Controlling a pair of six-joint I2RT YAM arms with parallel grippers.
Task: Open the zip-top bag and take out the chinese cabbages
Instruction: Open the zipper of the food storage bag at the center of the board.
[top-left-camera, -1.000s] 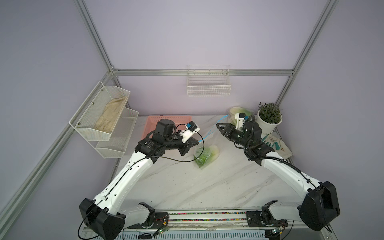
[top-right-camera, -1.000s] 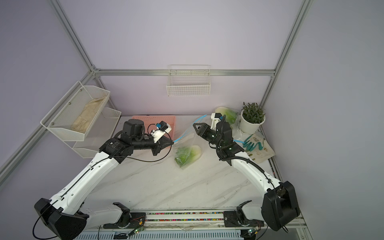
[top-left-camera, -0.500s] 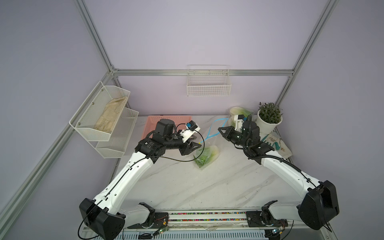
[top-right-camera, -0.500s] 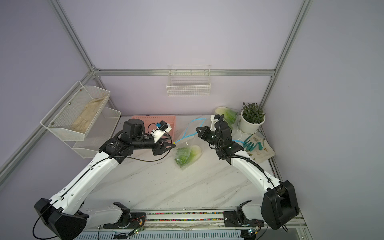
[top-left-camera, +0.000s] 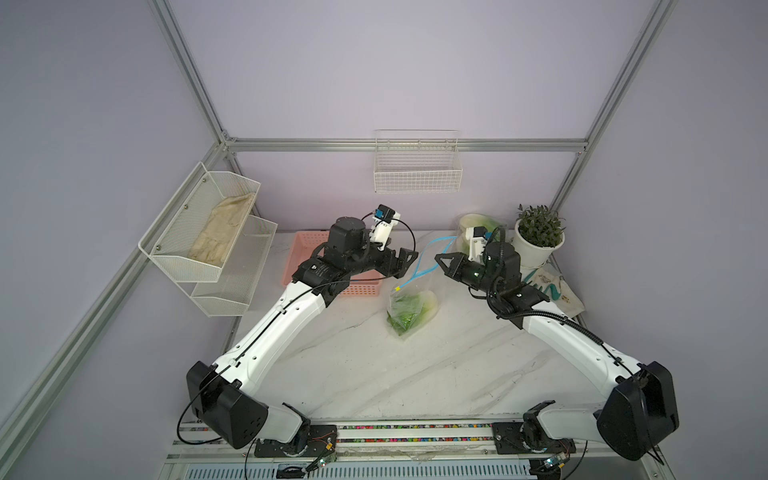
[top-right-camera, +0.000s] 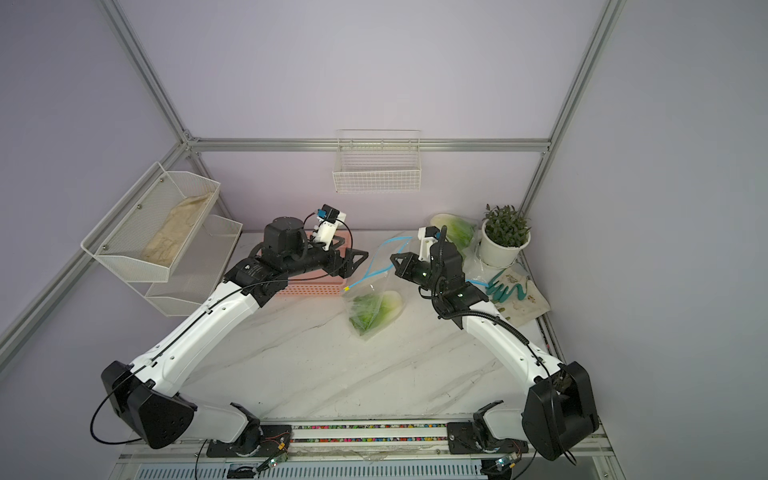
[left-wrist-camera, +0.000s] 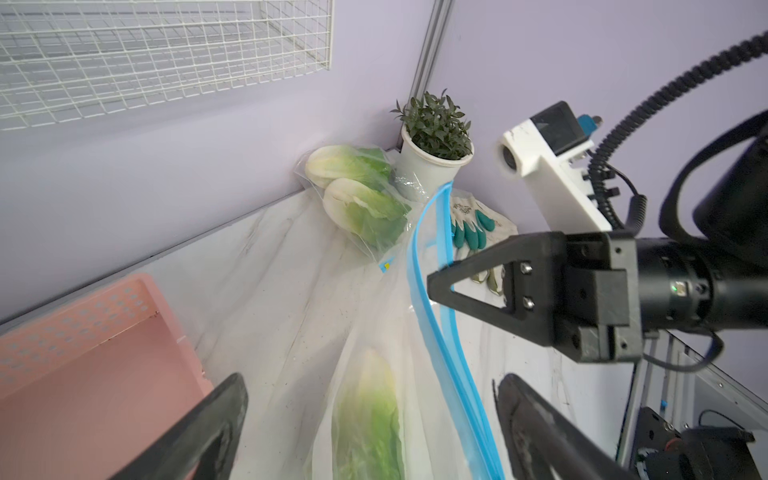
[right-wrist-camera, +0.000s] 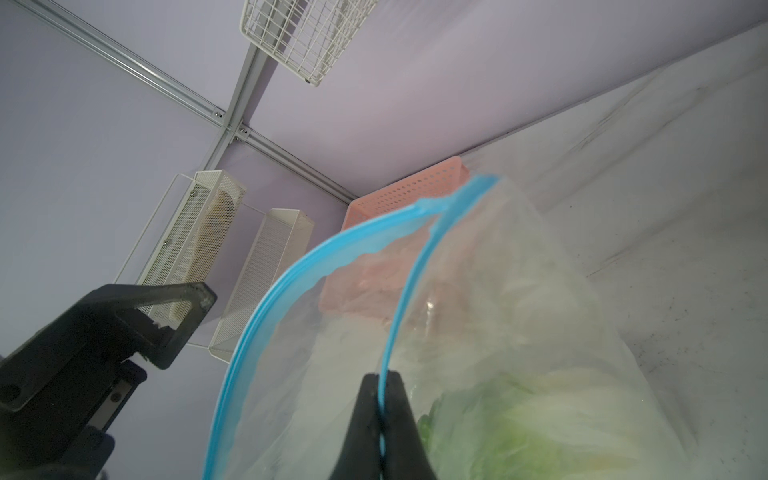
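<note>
The right gripper (right-wrist-camera: 381, 380) is pinching one blue lip of the zip-top bag (top-left-camera: 415, 291) between closed jaws, holding the mouth up while the bag's bottom is resting on the tabletop (top-left-camera: 374, 365); the other lip is bowing away, so the mouth is gaping. The left gripper (top-left-camera: 409, 264) is standing wide open with nothing in it, facing the right jaws across that mouth. Below and between both sets of jaws, one chinese cabbage (top-right-camera: 376, 307) is lying inside the bag, its long axis slanting, white stem end toward the right jaws, green leaves pointing away toward the arm bases. The tabletop is showing white marble, with lilac walls and aluminium framing enclosing it. Counting three cabbages in all: two more chinese cabbages (left-wrist-camera: 365, 208) are sitting in a second bag (left-wrist-camera: 374, 245) beyond the right jaws, beside one potted plant (left-wrist-camera: 436, 124); one pink basket (top-left-camera: 301, 249) is sitting behind the left jaws; one wire basket (top-left-camera: 417, 178) is hanging on the wall
</note>
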